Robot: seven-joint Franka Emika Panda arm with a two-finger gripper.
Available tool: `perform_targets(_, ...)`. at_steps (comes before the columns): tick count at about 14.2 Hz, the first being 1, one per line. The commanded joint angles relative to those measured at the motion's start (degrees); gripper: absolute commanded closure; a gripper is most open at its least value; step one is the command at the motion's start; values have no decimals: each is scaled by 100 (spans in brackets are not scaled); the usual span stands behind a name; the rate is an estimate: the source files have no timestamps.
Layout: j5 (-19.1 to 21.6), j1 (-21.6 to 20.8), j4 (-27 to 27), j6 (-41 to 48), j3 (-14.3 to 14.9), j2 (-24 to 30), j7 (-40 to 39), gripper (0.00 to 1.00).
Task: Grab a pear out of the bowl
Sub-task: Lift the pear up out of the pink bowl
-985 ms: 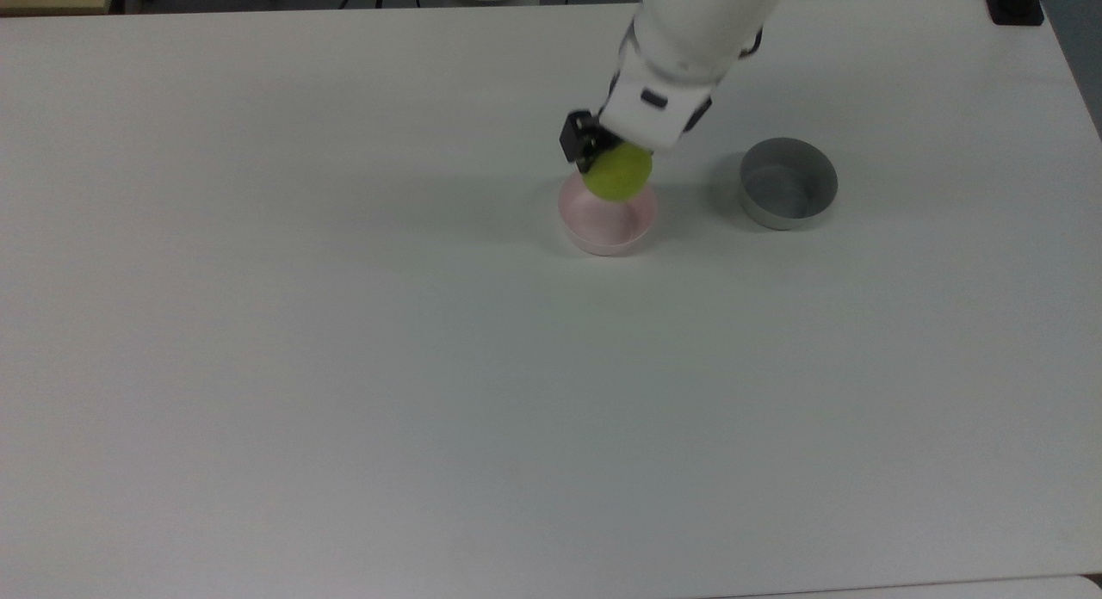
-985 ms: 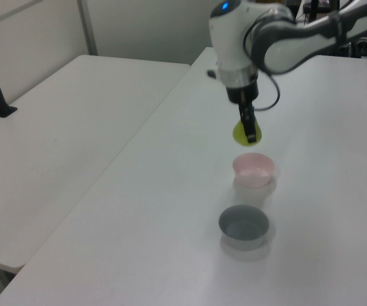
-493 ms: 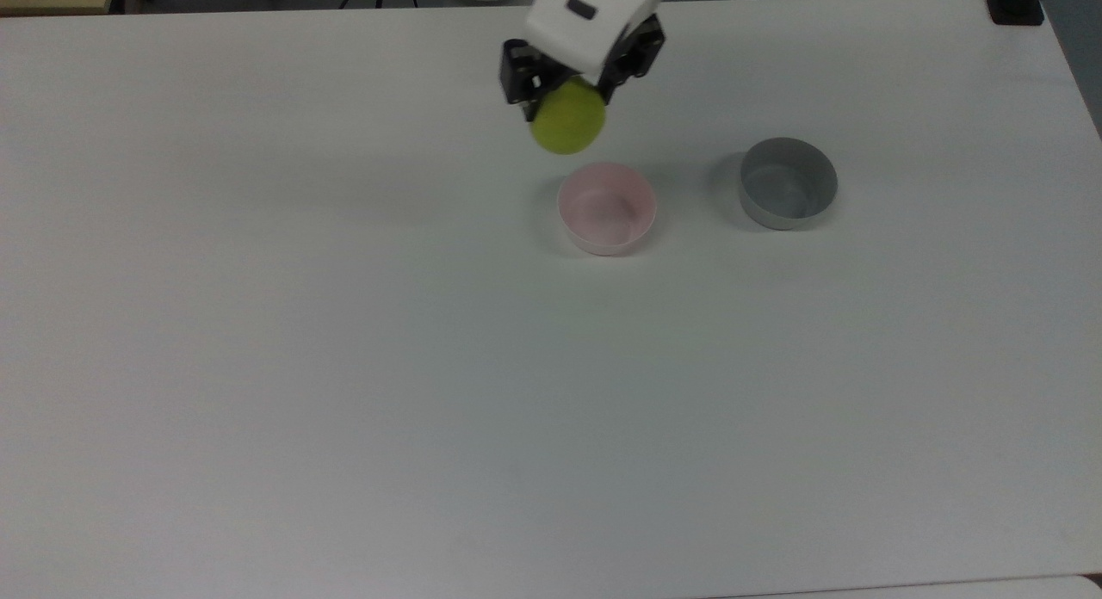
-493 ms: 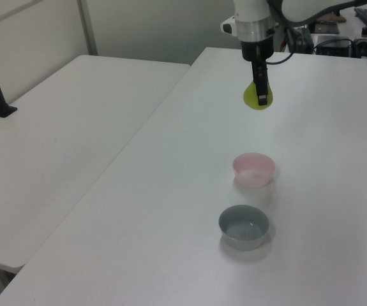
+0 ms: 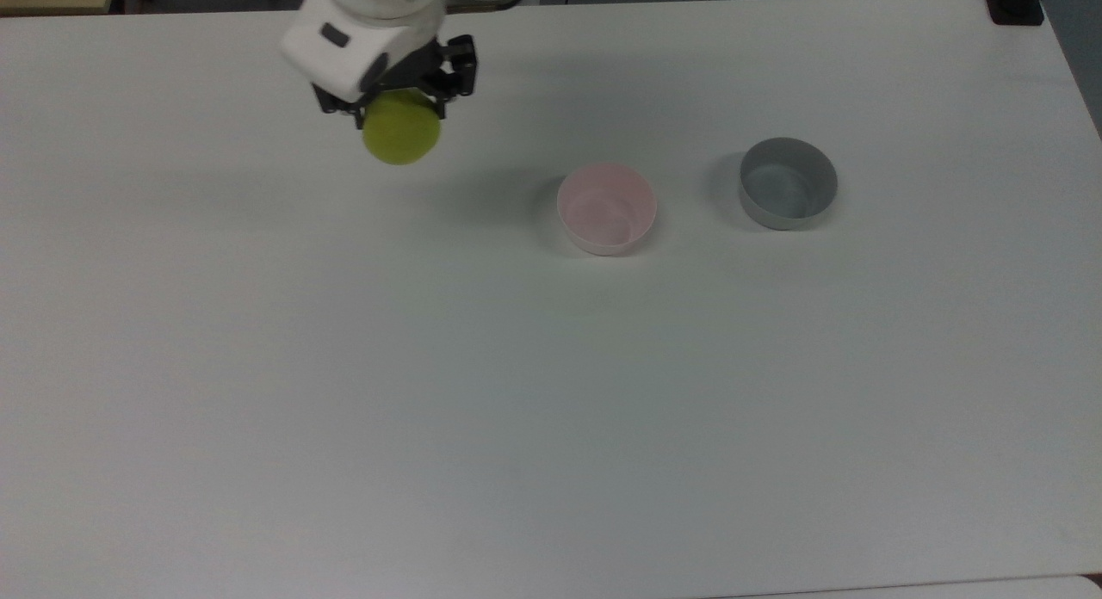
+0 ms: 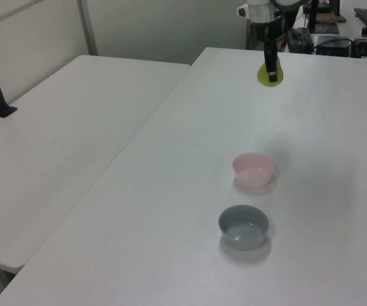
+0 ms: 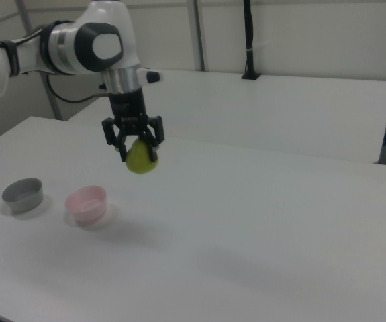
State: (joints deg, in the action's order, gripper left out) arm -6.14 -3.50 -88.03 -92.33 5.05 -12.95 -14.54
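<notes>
Since about a second ago, my arm has swung the pear (image 5: 401, 134) well away from the pink bowl (image 5: 607, 208), toward the top view's left; it was hanging just above the bowl's far rim before that. Now I am seeing the hand (image 5: 394, 108) gripping the yellow-green pear between its dark fingers (image 7: 154, 137), one on each side of the fruit, and holding it in the air above the bare white counter (image 5: 551, 392). In the right view the pear (image 7: 139, 159) is hanging clear of the surface, up and to the right view's right of the pink bowl (image 7: 86, 203). The pink bowl is sitting on the counter, with the grey bowl (image 5: 788, 184) beside it on the top view's right, the two apart. In the left view the pear (image 6: 270, 72) is hanging far beyond the pink bowl (image 6: 254, 169).
</notes>
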Motion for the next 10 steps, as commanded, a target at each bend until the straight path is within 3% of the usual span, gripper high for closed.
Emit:
perform_targets(1,-36,174,-118,-197,-22,-180,-146,35)
perform_targets(10,-71,139,-135,-541,-30,-1015,-58,30)
